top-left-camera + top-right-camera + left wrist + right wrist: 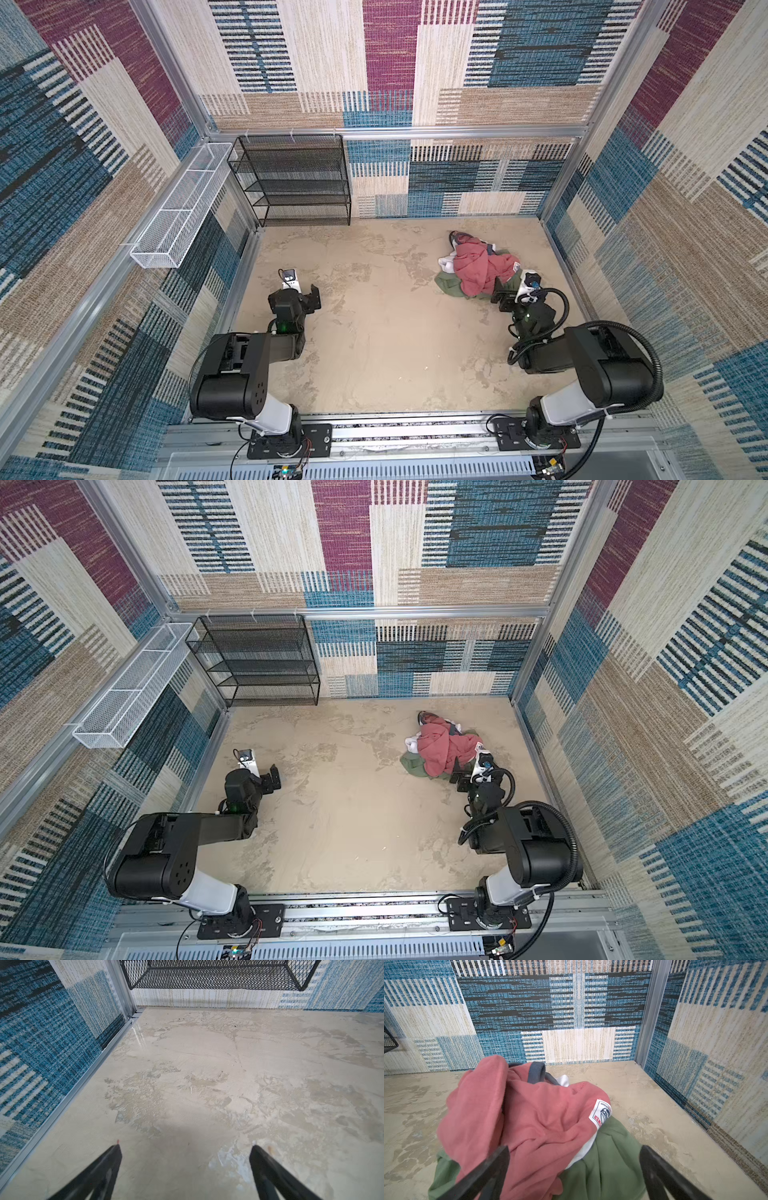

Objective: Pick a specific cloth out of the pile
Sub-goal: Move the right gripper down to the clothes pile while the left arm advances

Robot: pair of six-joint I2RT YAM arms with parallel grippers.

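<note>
Right claw point(574, 1148) hangs spread wide over the cloth point(608, 1159) at the pile point(529, 1109) edge; left claw point(186, 1146) gapes above the table point(207, 1053).

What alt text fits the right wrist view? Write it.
The open right pincer frames the pile: a brick-red garment on top, the olive-green cloth beneath it, a white cloth peeking between. Beige table, patterned walls behind.

Lab test cell: carpet-lined walls point(324, 62), aluminium frame point(457, 132).

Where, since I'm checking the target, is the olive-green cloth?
In both top views the olive-green cloth lies right of centre, under the brick-red garment, just ahead of the right end effector.
</note>
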